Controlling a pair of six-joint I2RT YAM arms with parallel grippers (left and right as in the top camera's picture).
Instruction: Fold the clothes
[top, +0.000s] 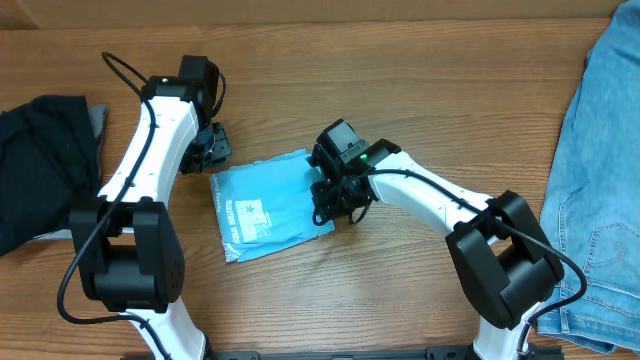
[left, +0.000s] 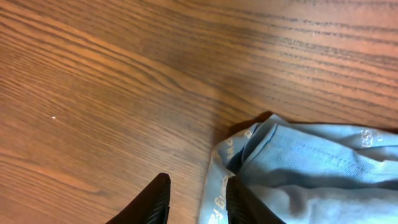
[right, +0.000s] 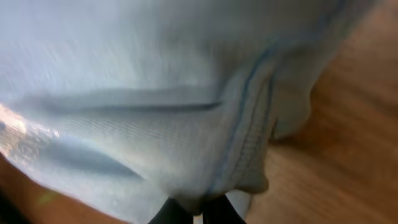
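The clothes (top: 265, 205), a light blue T-shirt, lie folded into a small rectangle at the table's middle. My left gripper (top: 208, 150) hovers at the shirt's upper-left corner. In the left wrist view its fingers (left: 158, 199) stand apart over the wood, and the shirt's lettered edge (left: 217, 186) lies just inside the right finger, not pinched. My right gripper (top: 338, 200) is at the shirt's right edge. In the right wrist view the gripper (right: 199, 214) is shut on a bunched hem of the shirt (right: 155, 112), which fills most of that view.
Faded denim jeans (top: 600, 150) cover the table's right side. A black garment pile (top: 40, 160) lies at the far left. Bare wooden table (top: 420, 90) shows behind and in front of the shirt.
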